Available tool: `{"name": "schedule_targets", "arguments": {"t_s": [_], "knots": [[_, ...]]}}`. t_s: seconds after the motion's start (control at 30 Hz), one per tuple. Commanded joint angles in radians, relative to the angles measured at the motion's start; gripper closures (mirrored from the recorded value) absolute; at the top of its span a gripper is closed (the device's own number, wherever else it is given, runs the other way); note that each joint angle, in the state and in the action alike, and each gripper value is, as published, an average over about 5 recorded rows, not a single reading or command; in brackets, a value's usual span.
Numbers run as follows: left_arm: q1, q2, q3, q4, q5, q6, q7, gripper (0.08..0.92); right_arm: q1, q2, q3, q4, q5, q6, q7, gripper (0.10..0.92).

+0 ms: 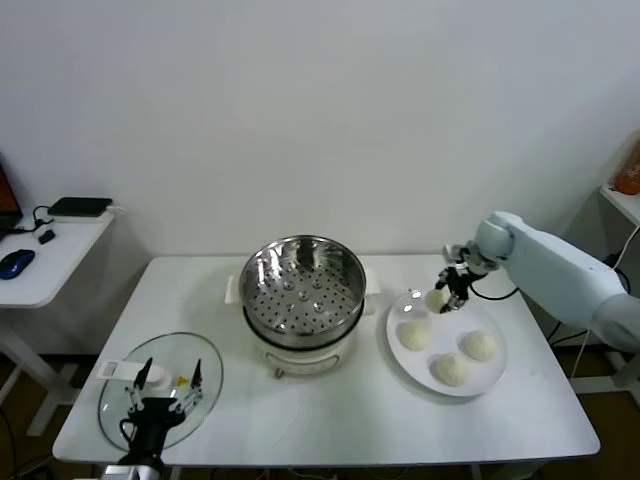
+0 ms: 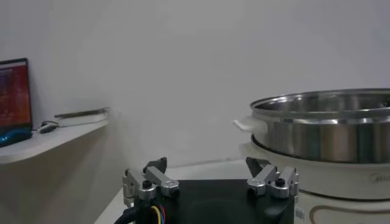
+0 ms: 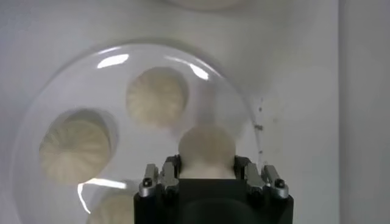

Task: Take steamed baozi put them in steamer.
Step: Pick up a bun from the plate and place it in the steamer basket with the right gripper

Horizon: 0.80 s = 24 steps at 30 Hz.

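Four off-white steamed baozi are in view. My right gripper [image 1: 447, 291] is shut on one baozi [image 3: 206, 148], at the plate's back edge; whether it rests on the plate I cannot tell. Three more baozi [image 1: 414, 335] [image 1: 479, 345] [image 1: 451, 369] lie on the white plate [image 1: 494, 382]. The steamer [image 1: 300, 290], a shiny perforated steel basket on a white pot, stands at the table's middle, left of the plate, with nothing inside. In the left wrist view the steamer [image 2: 329, 131] rises just beyond my open left gripper [image 2: 207, 172], which is parked at the front left corner [image 1: 165, 385].
A round glass lid [image 1: 160, 385] lies at the front left of the white table [image 1: 330, 420], under my left gripper. A side desk [image 1: 40, 260] with a blue mouse and dark devices stands to the left. A shelf edge shows at far right.
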Motion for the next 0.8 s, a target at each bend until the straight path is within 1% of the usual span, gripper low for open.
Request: {"name": "schedule_targets", "arguments": {"t_s": [0.03,0.17,0.4,0.57,0.8], "knots": [[0.009,0.001,0.002,-0.006,0.003,0.001,0.001,0.177,0.236,-0.004,-0.189,0.125,0.124,0.038,-0.007,0.448],[0.015,0.001,0.004,-0.009,0.007,0.0,0.001,0.177,0.333,0.038,-0.233,0.14,0.131,0.108,-0.017,0.448],[0.016,0.001,0.002,-0.013,0.011,0.0,0.001,0.177,0.406,0.148,-0.23,0.129,0.081,0.194,-0.023,0.448],[0.014,0.001,0.0,-0.015,0.013,0.001,0.0,0.177,0.411,0.263,-0.209,0.103,0.037,0.232,-0.021,0.448],[0.019,-0.001,-0.008,-0.026,0.017,0.003,0.0,0.177,0.339,0.414,-0.158,0.019,-0.038,0.271,-0.021,0.44]]}}
